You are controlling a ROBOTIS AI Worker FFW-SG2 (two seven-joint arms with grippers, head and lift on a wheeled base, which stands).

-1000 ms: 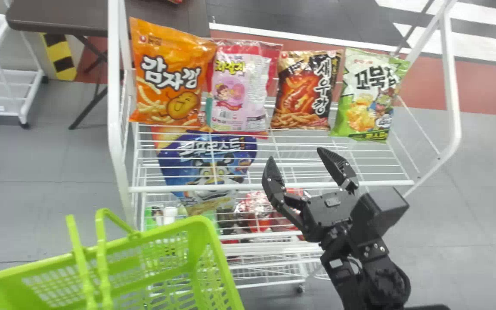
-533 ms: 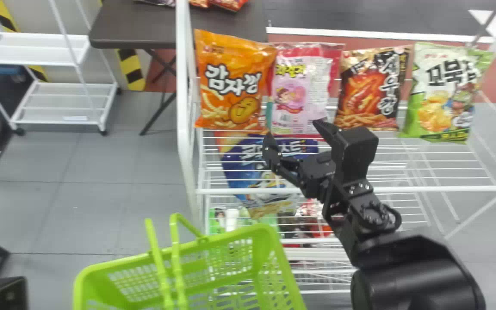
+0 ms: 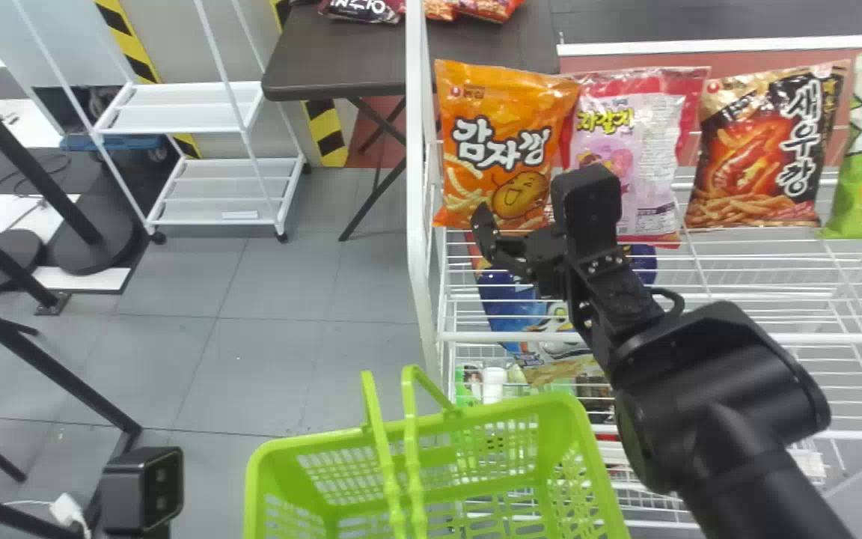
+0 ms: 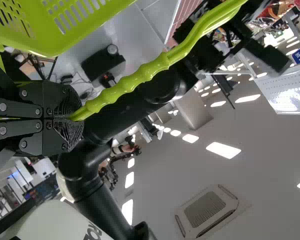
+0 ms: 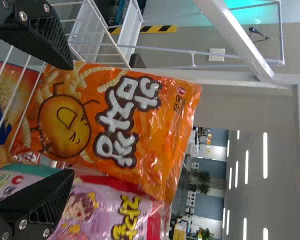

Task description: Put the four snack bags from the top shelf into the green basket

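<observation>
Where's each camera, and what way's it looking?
Head view: robot's head, looking forward and down at shelf and green basket; shows right arm, bit of left arm.
Left wrist view: left wrist, looking up at ceiling; shows left gripper and white body.
Right wrist view: right wrist, looking at orange bag; shows right gripper.
Head and right wrist share that bag.

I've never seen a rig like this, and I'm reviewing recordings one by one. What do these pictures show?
This is a two-armed robot. The head view looks forward and down from its head; each wrist view comes from a camera on one arm, turned sideways.

Along the wire top shelf are four snack bags: an orange bag, a pink bag, a black-and-brown bag and a green-and-white bag. A blue bag is lower down.

The right claw is open at the orange bag, not gripping it. The left claw grips the handle of the green basket.
</observation>
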